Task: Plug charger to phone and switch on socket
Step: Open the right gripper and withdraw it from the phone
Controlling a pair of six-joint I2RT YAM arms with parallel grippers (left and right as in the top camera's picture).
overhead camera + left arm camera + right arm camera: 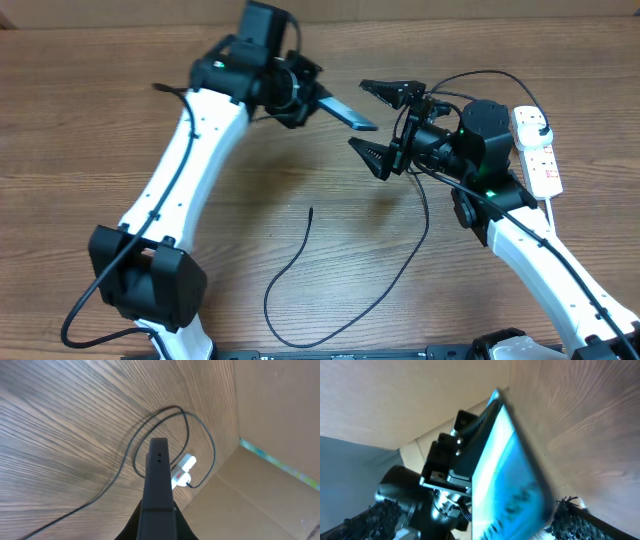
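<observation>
Left gripper (312, 97) clamps slim dark-framed smartphone with blue lit screen (348, 113), raised above brown wooden table (100, 130). Right gripper (378, 124) just beside phone, 2 jaws spread wide, holding nothing. Thin black charger cable (310, 215) lies looped on table, tip apart from phone. White rectangular power strip (537, 150) at table's right edge.

The phone (345, 112) is left of the socket (537, 150) (charger (267, 300) nearer the front).

Just left of socket (538, 152): right hand (380, 124), fingers spread wide. Farther left: left hand (306, 96) clamping phone (350, 115). Charger (289, 256) loops on table (80, 130), lower-left of socket.
</observation>
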